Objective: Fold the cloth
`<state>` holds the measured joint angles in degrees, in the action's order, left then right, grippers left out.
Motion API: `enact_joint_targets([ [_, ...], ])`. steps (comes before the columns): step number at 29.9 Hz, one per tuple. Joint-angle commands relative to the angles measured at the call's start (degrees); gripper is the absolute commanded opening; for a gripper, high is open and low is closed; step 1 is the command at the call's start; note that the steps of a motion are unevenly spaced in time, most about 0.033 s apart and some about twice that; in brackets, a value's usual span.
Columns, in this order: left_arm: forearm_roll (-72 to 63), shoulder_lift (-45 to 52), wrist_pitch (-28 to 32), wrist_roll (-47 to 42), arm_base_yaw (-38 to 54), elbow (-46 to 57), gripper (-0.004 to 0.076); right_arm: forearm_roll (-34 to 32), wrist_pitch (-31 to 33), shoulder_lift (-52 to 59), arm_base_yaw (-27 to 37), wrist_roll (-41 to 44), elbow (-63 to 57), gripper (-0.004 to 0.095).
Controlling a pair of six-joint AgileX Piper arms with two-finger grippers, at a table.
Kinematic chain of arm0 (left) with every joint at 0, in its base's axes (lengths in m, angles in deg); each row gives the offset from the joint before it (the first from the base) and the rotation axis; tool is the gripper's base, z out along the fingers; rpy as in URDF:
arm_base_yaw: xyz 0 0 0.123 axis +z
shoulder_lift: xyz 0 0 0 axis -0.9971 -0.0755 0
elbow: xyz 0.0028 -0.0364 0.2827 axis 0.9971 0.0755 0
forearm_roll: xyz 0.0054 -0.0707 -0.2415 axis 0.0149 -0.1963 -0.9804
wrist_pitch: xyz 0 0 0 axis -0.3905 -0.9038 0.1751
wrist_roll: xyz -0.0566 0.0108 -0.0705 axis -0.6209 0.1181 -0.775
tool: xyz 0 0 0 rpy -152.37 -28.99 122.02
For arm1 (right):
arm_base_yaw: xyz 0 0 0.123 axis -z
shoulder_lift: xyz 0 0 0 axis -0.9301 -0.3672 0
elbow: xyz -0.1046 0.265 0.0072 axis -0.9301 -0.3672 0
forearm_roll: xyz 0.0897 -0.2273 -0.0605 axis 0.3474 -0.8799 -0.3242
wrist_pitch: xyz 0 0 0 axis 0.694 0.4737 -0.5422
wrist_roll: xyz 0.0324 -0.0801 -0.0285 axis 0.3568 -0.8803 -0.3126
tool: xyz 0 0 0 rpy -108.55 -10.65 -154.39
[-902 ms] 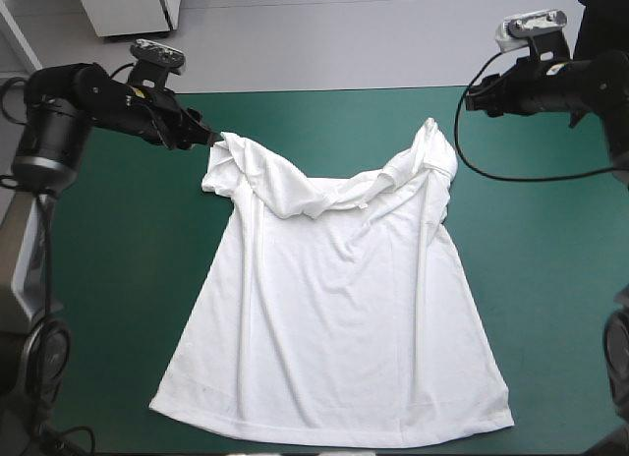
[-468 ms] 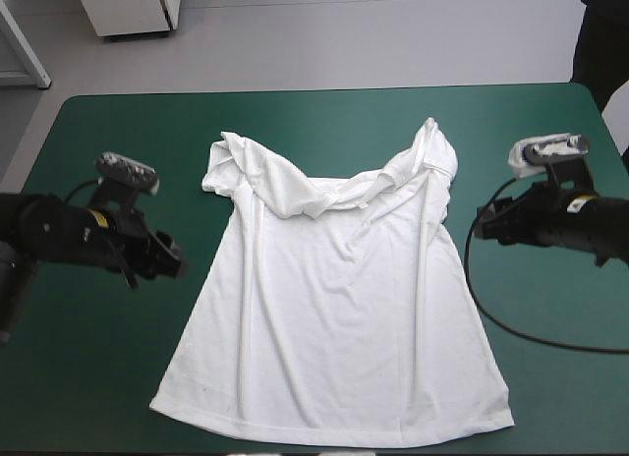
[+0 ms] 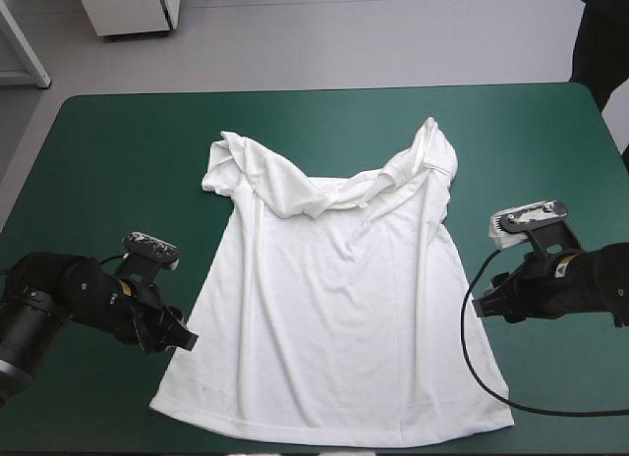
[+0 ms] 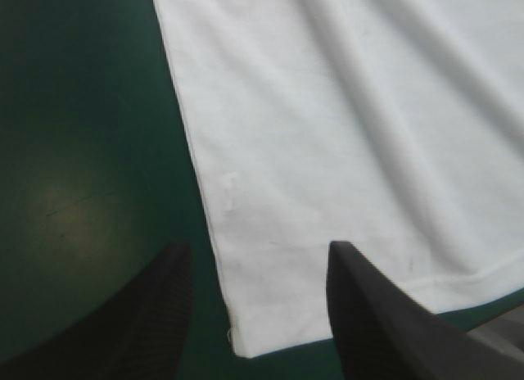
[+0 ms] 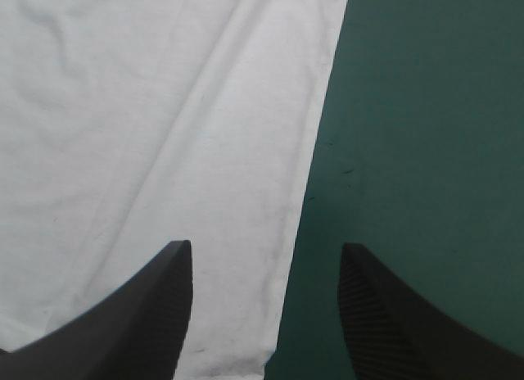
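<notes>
The white T-shirt (image 3: 339,299) lies spread on the teal-green table, hem toward the near edge, its collar and sleeves bunched at the far end. My left gripper (image 3: 182,340) is above the shirt's left side near the hem, open. In the left wrist view the left gripper (image 4: 258,273) hovers over the T-shirt's (image 4: 344,134) side edge close to the hem corner. My right gripper (image 3: 479,307) is open above the shirt's right side edge. In the right wrist view the right gripper (image 5: 266,269) has the T-shirt's (image 5: 147,134) side edge below its fingers.
Bare teal-green cover (image 3: 118,171) runs along both sides of the shirt and beyond its collar. The table's near edge is just past the hem. A white cabinet (image 3: 128,6) stands on the floor beyond the far edge.
Both arms have come down from the shirt's shoulders toward the near edge. They now hover above the two side edges near the hem. The shirt has not moved.
</notes>
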<state>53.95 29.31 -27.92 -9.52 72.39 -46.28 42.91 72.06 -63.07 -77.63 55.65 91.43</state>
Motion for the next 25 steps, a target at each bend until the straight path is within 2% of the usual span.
enact_joint_targets([
  [1, 0.3, 1.2, -2.4, -0.7, -0.5, 1.5, 0.0379, 0.2, 0.2, 0.8, -0.2, 0.4, 1.2, 0.0510],
  [13, 1.3, 1.8, -1.8, -1.0, -2.0, 13.7, 0.0379, 0.1, 0.2, 0.8, -2.4, 0.5, 1.2, 0.0510],
  [25, 2.5, 1.7, 5.8, -1.0, -2.0, 20.9, 0.0379, 1.6, 0.2, 0.8, -2.4, 1.0, 1.2, 0.0509],
])
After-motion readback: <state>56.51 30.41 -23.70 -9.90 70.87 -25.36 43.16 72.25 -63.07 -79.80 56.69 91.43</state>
